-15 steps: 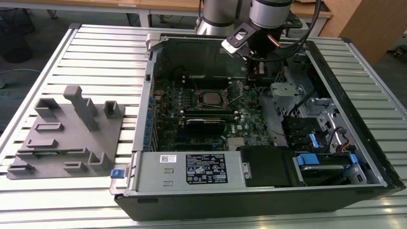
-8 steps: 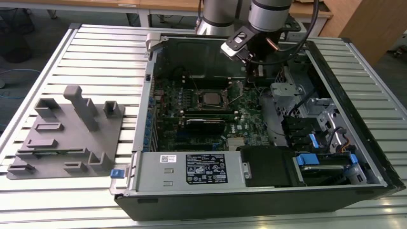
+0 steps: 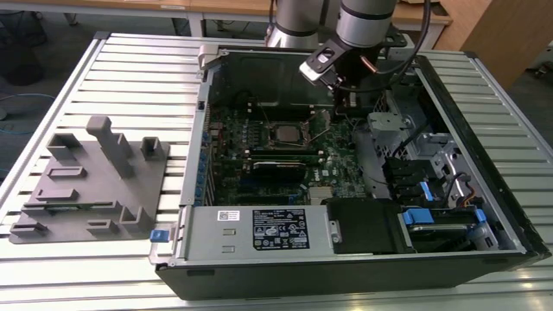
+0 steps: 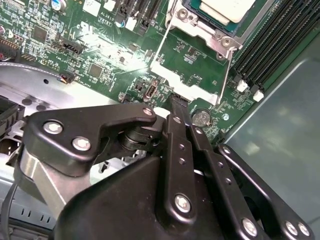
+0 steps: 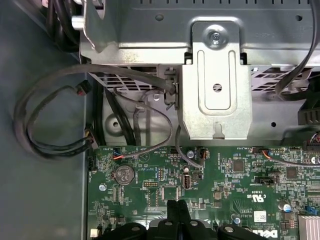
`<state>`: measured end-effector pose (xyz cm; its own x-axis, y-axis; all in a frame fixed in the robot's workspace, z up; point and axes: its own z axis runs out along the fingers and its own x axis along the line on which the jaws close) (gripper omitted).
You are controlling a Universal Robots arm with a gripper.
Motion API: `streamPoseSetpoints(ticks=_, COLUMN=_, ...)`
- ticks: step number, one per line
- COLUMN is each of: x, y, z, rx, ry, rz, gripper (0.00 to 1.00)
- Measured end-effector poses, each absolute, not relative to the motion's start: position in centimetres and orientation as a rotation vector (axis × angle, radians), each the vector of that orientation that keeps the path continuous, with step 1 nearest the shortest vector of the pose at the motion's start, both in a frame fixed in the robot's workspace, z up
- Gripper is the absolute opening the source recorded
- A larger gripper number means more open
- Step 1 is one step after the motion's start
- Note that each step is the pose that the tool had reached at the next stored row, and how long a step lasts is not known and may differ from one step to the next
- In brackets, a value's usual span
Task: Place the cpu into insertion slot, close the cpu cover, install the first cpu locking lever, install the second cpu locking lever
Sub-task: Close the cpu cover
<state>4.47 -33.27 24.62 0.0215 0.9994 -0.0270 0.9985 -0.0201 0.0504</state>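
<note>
The cpu (image 3: 283, 133) with its silvery-grey top lies flat in the insertion slot (image 3: 269, 126) on the green board inside the open computer case. The second wrist view shows the cpu (image 4: 226, 9) with the metal cpu cover (image 4: 200, 26) standing open on the side toward the gripper. One thin wire lever stands raised at the socket's far left corner in the exterior view; I cannot tell whether the other is latched. My gripper (image 3: 343, 109) hangs low over the board on the exterior view's right of the socket. It is shut, the fingertips (image 5: 173, 209) pressed together with nothing between them. The gripper (image 4: 175, 102) sits a short way from the socket.
A silver metal bracket (image 5: 216, 95) and looping black cables (image 5: 55, 145) stand close beyond the fingertips. A coin battery (image 5: 123, 174) lies on the board. Black memory slots (image 4: 275, 45) flank the socket. A grey parts fixture (image 3: 90, 184) rests on the slatted table on the exterior view's left.
</note>
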Motion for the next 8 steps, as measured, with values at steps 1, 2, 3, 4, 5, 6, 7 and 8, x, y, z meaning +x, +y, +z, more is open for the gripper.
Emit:
streamPoseSetpoints(ticks=1, x=4.47, y=-33.27, z=24.53, rx=2.205, ry=2.16, rz=0.025, gripper=0.11)
streamPoseSetpoints(ticks=2, x=4.47, y=-33.27, z=24.44, rx=2.205, ry=2.16, rz=0.025, gripper=0.11)
streamPoseSetpoints(ticks=3, x=4.47, y=-33.27, z=24.37, rx=2.205, ry=2.16, rz=0.025, gripper=0.11)
streamPoseSetpoints(ticks=4, x=4.47, y=-33.27, z=24.32, rx=2.205, ry=2.16, rz=0.025, gripper=0.11)
streamPoseSetpoints(ticks=5, x=4.47, y=-33.27, z=24.28, rx=2.205, ry=2.16, rz=0.025, gripper=0.11)
streamPoseSetpoints(ticks=6, x=4.47, y=-33.28, z=24.25, rx=2.205, ry=2.16, rz=0.025, gripper=0.11)
streamPoseSetpoints(ticks=7, x=4.47, y=-33.28, z=24.25, rx=2.205, ry=2.16, rz=0.024, gripper=0.11)
streamPoseSetpoints(ticks=8, x=4.47, y=-33.28, z=24.25, rx=2.205, ry=2.16, rz=0.024, gripper=0.11)
